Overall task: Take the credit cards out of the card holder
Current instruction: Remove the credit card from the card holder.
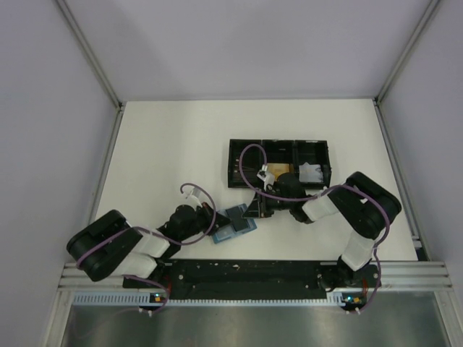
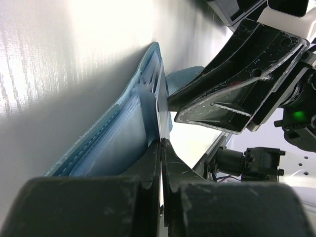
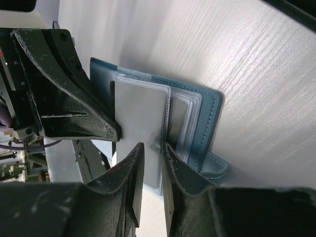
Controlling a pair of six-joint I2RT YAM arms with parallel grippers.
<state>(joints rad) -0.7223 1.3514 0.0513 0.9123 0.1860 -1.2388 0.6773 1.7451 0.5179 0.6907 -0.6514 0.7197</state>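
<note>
Card holder laid open on table, just on the near side of black tray, between both grippers. Left gripper closed tight, thin edge of one leaf pinched at tips. Right gripper held with jaws slightly apart, tips set against grey card seated in clear sleeve of inner face; grip on card cannot be told. Orange-gold card seen in tray's middle compartment, partly hidden by right arm. White wad seen in compartment on right-arm side.
</note>
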